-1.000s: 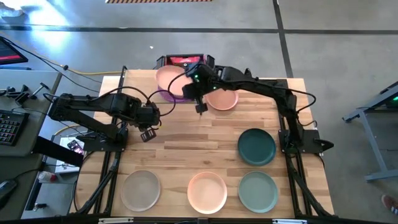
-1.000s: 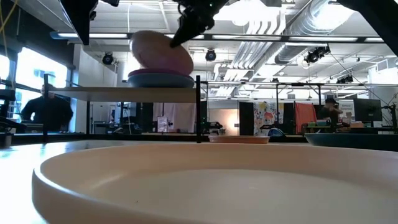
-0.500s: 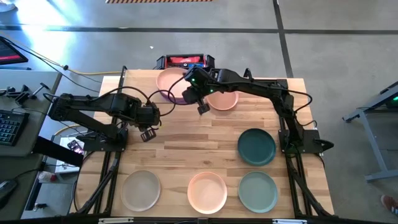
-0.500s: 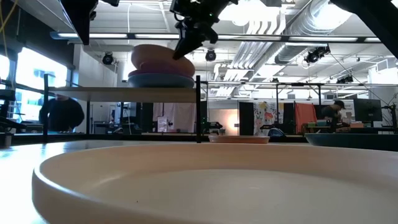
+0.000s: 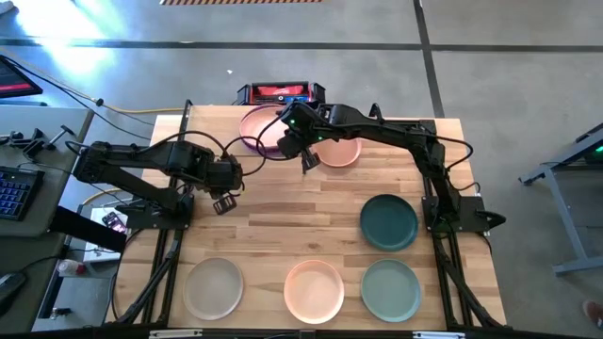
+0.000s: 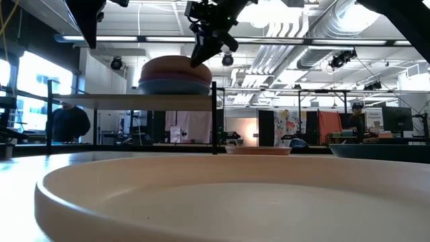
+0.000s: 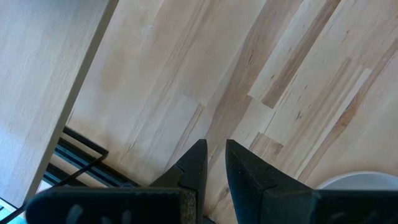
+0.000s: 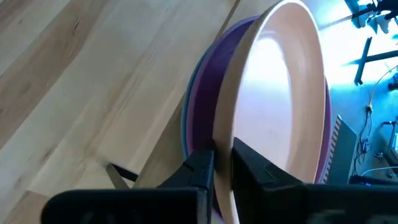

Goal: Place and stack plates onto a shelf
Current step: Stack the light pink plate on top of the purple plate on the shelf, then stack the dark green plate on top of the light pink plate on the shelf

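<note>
The right gripper (image 8: 222,163) is pinching the raised rim of a round, shallow, matte pale pink plate (image 8: 280,106), its two dark fingers closing on either side of the rim. This plate is lying on top of a purple plate (image 8: 208,87) and a light blue plate (image 6: 173,87), forming a stack on the flat light-wood shelf with a thin black frame (image 6: 134,101). A second ago the pink plate was tilting steeply above the stack; it is now sitting nearly level. Beside the shelf, a peach plate (image 5: 341,153) is resting on the slatted wooden tabletop (image 5: 283,212). The left gripper (image 7: 213,163) is hovering over the tabletop, well apart from the shelf, fingers narrowly parted and holding nothing.
</note>
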Controlling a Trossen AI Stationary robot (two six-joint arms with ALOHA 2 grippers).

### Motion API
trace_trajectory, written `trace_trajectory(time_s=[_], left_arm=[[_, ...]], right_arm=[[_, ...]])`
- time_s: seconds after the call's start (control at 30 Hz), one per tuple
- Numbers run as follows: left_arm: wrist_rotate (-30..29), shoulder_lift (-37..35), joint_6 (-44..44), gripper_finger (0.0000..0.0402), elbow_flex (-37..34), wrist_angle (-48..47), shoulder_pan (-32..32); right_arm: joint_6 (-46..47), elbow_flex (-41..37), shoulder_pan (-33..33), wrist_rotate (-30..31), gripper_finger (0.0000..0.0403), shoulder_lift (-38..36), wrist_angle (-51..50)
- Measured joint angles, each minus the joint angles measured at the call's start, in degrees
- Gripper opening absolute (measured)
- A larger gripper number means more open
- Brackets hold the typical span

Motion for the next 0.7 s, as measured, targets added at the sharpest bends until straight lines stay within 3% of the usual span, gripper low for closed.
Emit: trace_trajectory(time_s=[0.5, 0.7], left_arm=[[0.0, 0.0, -0.1, 0.0049, 0.0, 0.1, 0.0], [0.0, 0.0, -0.2, 0.0049, 0.0, 1.0, 0.0]], right_arm=[[1.7, 0.0, 0.0, 3.0, 0.0064, -0.3, -0.7], [7.6, 3.0, 0.4, 3.2, 0.0062, -0.6, -7.8]])
